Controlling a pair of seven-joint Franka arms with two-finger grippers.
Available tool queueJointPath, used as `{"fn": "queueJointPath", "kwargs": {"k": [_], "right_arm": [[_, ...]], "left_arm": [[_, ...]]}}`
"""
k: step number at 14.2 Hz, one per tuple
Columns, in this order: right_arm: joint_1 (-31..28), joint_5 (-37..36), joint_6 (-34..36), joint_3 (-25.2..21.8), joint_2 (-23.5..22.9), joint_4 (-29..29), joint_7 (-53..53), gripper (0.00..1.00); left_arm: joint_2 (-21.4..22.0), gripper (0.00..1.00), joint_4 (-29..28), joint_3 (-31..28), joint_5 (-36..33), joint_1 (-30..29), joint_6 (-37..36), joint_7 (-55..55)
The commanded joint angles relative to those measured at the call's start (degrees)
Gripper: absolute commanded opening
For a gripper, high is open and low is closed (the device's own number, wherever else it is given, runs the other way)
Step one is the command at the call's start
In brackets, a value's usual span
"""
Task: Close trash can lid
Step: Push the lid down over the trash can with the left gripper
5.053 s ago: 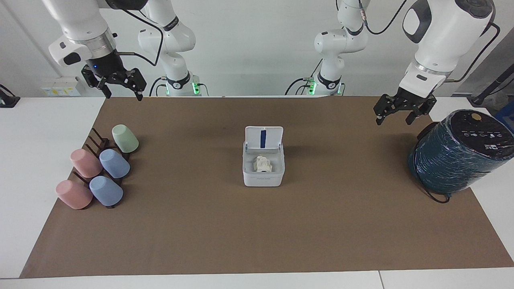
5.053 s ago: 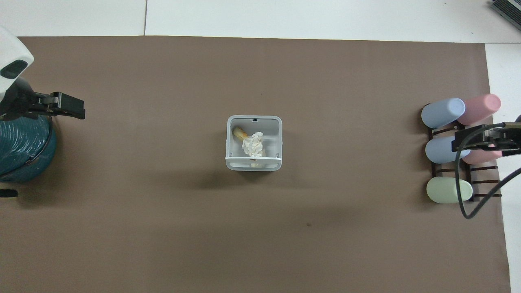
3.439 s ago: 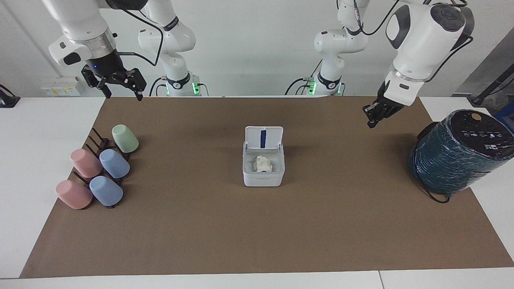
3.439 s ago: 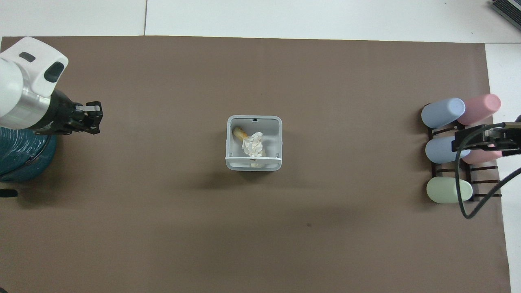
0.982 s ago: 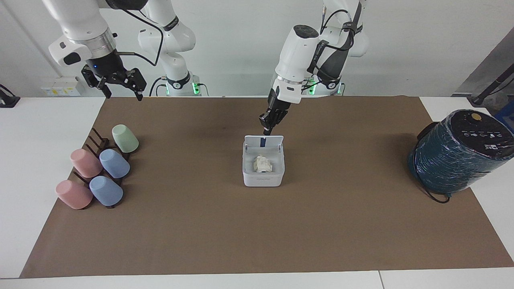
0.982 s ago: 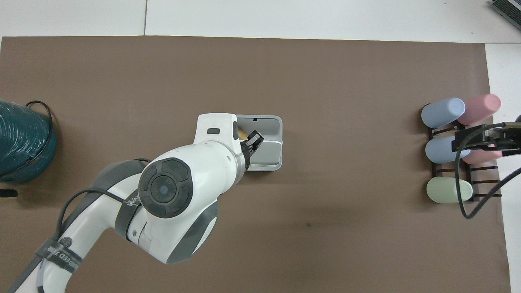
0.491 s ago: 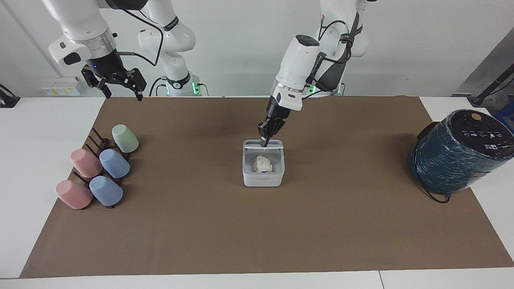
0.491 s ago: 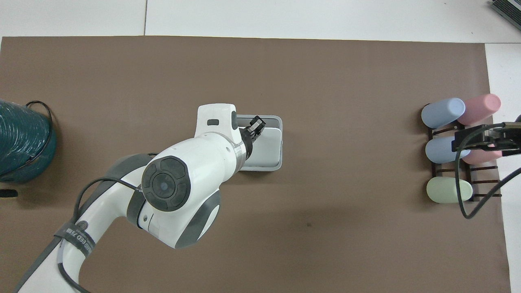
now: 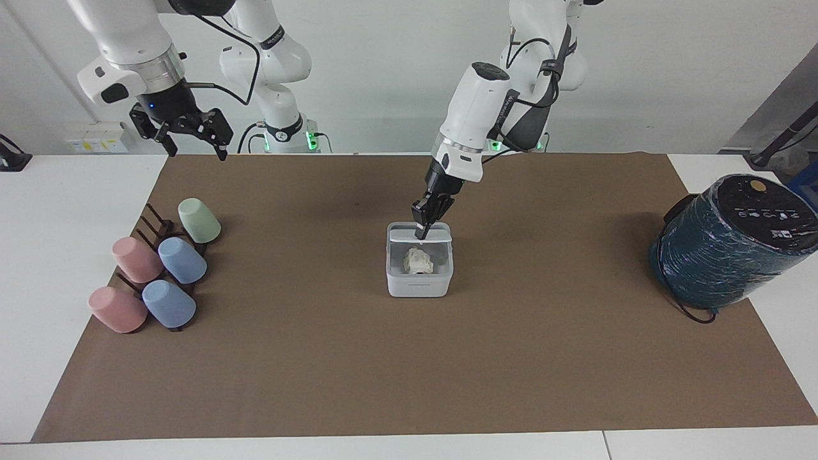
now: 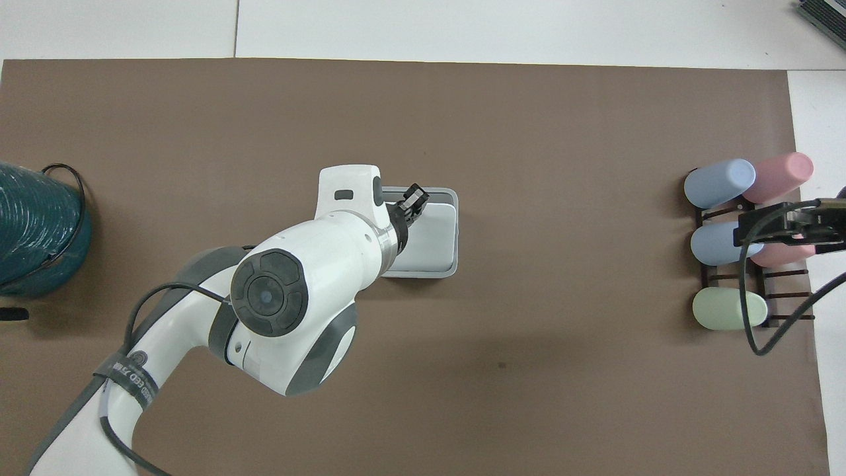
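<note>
The small white trash can [image 9: 418, 284] stands mid-table with crumpled paper [image 9: 418, 260] showing inside. Its lid [image 9: 438, 231] is hinged on the side nearer the robots and leans low over the opening, with a gap left under its free edge. From overhead the lid [image 10: 433, 238] covers most of the trash can [image 10: 451, 271]. My left gripper [image 9: 421, 234] is shut, and its tip presses on the lid's top; overhead, the left gripper [image 10: 414, 198] sits over the lid's free edge. My right gripper [image 9: 197, 152] waits open in the air over the cup rack.
A dark rack [image 9: 153, 225] holds several pastel cups [image 9: 182, 260] at the right arm's end of the table. A large dark teal cylinder [image 9: 728, 243] stands at the left arm's end. Brown mat [image 9: 409, 370] covers the table.
The left arm swung in from the teal cylinder to the can and pushed the upright lid down; over the last second the lid dropped lower. The right arm has not moved.
</note>
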State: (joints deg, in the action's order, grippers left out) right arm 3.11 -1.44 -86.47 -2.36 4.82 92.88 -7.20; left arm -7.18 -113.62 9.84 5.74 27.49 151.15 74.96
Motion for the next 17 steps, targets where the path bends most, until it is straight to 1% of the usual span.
{"fn": "queueJointPath", "kwargs": {"k": [1,8,13,17], "right_arm": [[-1.1,0.6,0.0,0.6,0.7,0.4,1.7,1.0],[-1.1,0.6,0.0,0.6,0.7,0.4,1.7,1.0],[-1.1,0.5,0.0,0.6,0.7,0.4,1.7,1.0],[-1.1,0.6,0.0,0.6,0.7,0.4,1.7,1.0]], "left_arm": [[-2.0,0.0,0.2,-0.1,0.8,-0.6,2.4,-0.5],[-6.8,0.0,1.2,-0.1,0.6,-0.5,6.6,-1.7],[-7.8,0.0,1.3,-0.2,0.5,-0.5,6.6,-2.0],[-10.0,0.0,1.2,-0.2,0.3,0.0,8.8,-1.7]]}}
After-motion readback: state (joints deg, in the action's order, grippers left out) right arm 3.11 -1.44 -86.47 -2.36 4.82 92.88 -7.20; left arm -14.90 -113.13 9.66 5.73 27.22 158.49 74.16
